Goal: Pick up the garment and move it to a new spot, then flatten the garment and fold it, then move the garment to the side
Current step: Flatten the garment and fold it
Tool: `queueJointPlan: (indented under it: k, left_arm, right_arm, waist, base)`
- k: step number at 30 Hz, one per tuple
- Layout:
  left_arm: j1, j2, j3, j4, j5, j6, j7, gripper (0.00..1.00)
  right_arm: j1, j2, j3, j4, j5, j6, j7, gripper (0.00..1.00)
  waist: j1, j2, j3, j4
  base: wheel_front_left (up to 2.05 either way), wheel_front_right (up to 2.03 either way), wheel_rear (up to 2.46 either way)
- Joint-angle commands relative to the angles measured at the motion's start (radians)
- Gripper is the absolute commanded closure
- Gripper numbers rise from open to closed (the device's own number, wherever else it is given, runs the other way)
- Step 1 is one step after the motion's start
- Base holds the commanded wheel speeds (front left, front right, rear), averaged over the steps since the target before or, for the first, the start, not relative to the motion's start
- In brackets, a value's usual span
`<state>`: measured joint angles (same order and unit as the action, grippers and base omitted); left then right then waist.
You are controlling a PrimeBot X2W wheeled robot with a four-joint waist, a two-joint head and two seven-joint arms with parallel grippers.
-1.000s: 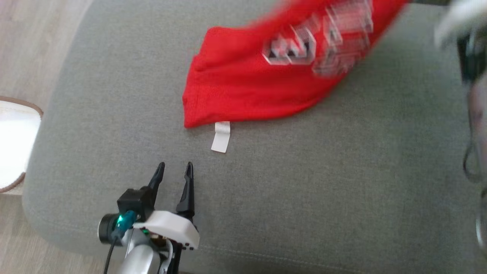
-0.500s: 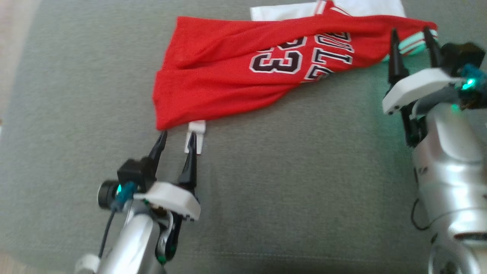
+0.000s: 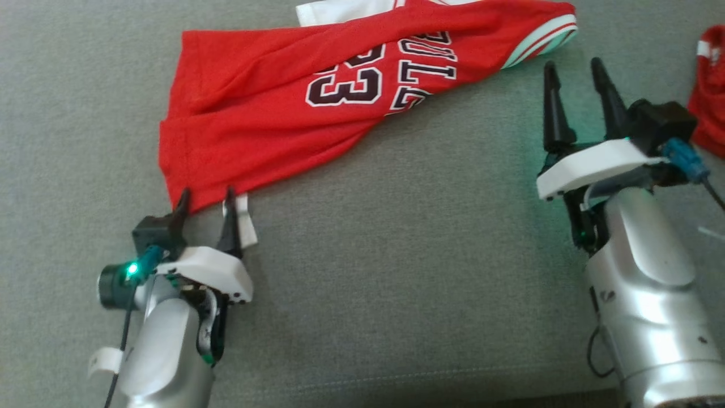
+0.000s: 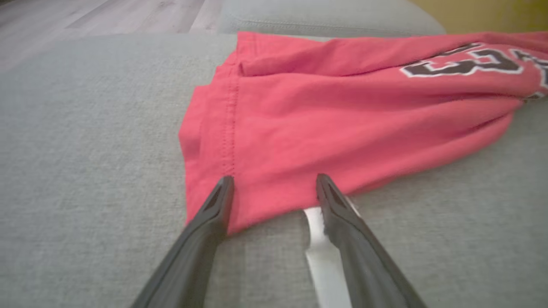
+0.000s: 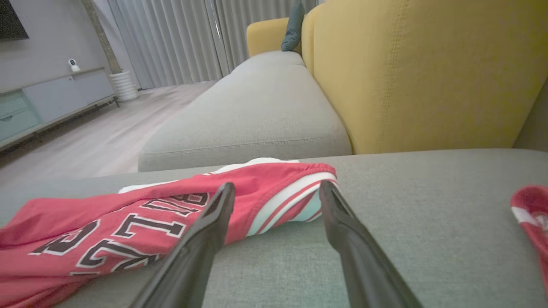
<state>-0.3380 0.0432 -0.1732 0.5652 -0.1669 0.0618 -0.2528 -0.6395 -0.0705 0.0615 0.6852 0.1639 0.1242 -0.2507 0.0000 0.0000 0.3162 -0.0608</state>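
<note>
Left hand: I am holding my left hand [image 3: 207,192] spread wide, one finger to each side of the near hem corner [image 3: 177,195], and it is pinching nothing.
Hem corner: it is lying flat at my fingertips, with a stitched double fold that I am judging to be the firmest place to bite.
White tag: the white tag [image 3: 247,222] is poking out from under the hem, just beside my inner finger. I am treating it as too flimsy to pull on.
Jersey: the jersey [image 3: 272,113] is lying slantwise on the grey sofa cushion [image 3: 396,255], bunched in long creases with the number facing up.
Handling: I am expecting thin, light, limp cloth that is drooping and sliding rather than keeping its shape. I am planning on two grips far apart.
Striped trim: the striped trim [image 3: 541,38] at the far end is looking thicker, so I am favouring it as the second hold.
Right hand: my right hand [image 3: 573,63] is also spread and empty, pointing at that trim from just short of it.
Other red cloth: another red cloth [image 3: 709,107] is lying well apart at the right edge, and I am leaving it alone.
</note>
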Motion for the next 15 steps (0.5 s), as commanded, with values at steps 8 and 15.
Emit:
queueJointPlan:
  k: [8,15]
  left_arm:
    - [-0.070,0.023,0.073,0.161,0.007,0.010,-0.009,0.31]
    - [-0.099,0.024,0.064,0.219,0.011,-0.040,-0.009,1.00]
  right_arm:
    - [0.084,0.020,0.098,-0.103,0.106,0.007,-0.011,0.00]
    - [0.156,0.020,0.124,-0.140,0.178,0.007,-0.011,0.00]
  waist:
    - [0.0000,0.0000,-0.005,-0.037]
    - [0.0000,0.0000,-0.027,-0.063]
  base:
    - [0.00,0.00,0.00]
    - [0.00,0.00,0.00]
